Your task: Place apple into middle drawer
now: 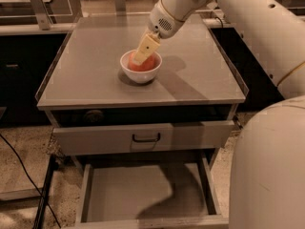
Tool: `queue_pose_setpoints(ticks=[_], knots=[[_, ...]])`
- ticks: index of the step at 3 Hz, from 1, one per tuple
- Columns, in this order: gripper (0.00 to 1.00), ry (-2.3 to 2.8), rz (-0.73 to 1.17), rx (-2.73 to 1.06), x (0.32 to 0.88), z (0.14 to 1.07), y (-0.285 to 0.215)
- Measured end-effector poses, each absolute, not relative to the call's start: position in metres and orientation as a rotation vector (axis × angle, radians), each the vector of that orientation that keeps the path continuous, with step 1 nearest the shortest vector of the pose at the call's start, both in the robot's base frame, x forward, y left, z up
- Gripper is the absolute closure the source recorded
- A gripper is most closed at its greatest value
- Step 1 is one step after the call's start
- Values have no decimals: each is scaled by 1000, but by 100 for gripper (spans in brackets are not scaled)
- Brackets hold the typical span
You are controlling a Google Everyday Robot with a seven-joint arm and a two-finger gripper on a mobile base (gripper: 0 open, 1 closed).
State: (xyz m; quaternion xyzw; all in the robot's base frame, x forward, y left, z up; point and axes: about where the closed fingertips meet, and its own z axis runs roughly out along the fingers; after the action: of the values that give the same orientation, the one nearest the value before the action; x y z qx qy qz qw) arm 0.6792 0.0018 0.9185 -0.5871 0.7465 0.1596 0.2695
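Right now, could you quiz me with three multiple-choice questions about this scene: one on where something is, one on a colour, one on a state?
1. Where is the apple? A in the bowl; B on the ground; C on a shelf.
2. What colour is the bowl? A blue; B white; C black.
3. The bottom drawer is: A shut; B pulled out; C missing.
Answers: 1 A, the end effector reaches down onto it there; 2 B, its rim is white; 3 B, its floor shows.

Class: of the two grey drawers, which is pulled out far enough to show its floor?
The lower, middle drawer, its bare floor exposed; the handled drawer above barely protrudes. The gripper is at the apple in the white bowl.
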Motion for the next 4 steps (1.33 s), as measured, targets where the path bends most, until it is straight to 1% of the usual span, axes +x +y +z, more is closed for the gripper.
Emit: queue_pose_setpoints(ticks=[2, 3, 4], knots=[[40, 2012, 477, -1630, 671, 898, 19], [40, 2009, 478, -1634, 671, 898, 20], [35, 2004, 473, -1646, 670, 896, 22]])
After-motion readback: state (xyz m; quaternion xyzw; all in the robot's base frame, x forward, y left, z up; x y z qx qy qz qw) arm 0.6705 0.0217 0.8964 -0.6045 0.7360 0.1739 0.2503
